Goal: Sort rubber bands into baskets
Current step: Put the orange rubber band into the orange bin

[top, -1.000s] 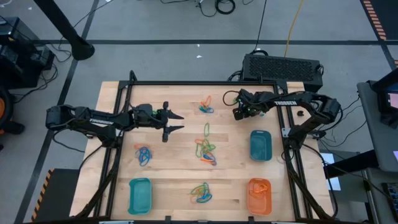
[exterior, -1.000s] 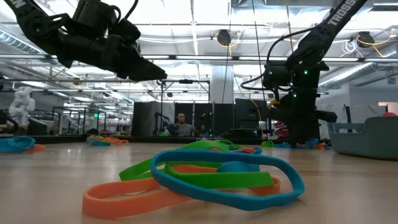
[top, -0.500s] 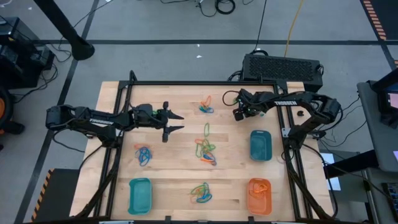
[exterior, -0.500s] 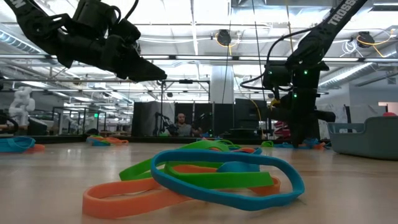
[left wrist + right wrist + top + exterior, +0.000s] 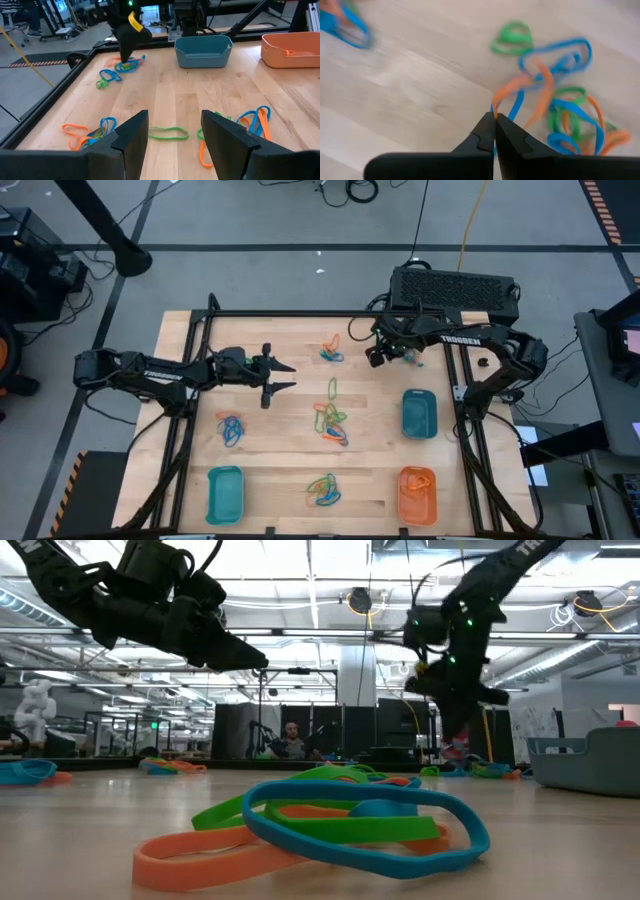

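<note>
Up and leftward goes my right gripper (image 5: pixel 372 356) since a moment ago, swinging off the spot just beyond the teal basket toward the far cluster of rubber bands (image 5: pixel 331 352), and it's hanging above the table now! My right fingers are pinched tight together, and from my wrist an orange band (image 5: pixel 512 95) runs right up to the tips, but whether I truly have it clamped I can't make out.

My left gripper (image 5: pixel 282 377) hovers over the left half of the table, fingers spread wide, nothing between them.

Score so far, as I judge it: barely started. The orange basket (image 5: pixel 417 492) at the near right seems to hold an orange band or two. The teal basket on the right (image 5: pixel 419 414) and the teal basket at near left (image 5: pixel 225 491) look bare. Five clusters wait on the wood: the far one, the centre pile (image 5: pixel 332 420), the left pile (image 5: pixel 232 429), the near pile (image 5: pixel 323 490), the one beneath my right gripper.

From table height the near pile fills the foreground and hides part of what lies behind.
</note>
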Tool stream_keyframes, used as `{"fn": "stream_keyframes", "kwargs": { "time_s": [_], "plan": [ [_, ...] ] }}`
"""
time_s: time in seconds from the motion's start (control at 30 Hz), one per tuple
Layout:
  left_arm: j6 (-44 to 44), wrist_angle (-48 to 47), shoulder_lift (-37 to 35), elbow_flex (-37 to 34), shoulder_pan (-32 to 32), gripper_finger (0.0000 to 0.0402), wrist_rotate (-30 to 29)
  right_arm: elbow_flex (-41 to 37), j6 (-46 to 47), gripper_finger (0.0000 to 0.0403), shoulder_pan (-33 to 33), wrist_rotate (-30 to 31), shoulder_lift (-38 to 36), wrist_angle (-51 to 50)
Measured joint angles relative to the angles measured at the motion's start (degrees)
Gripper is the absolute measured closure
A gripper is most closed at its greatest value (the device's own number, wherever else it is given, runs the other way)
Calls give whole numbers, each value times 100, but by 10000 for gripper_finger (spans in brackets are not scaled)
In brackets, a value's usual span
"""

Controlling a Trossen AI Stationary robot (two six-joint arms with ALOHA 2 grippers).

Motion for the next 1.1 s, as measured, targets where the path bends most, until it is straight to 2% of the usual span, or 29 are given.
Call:
{"fn": "stream_keyframes", "kwargs": {
  "time_s": [0.3, 0.5, 1.1],
  "plan": [
    [-9, -33, 0, 0, -2, 210, 2, 287, 4, 403, 134, 37, 0, -119],
    [-11, -38, 0, 0, -1, 210, 1, 287, 236, 403, 111, 878, 0, -695],
    [-11, -37, 0, 0, -1, 210, 2, 287, 227, 389, 127, 902, 0, -613]
  ]
}}
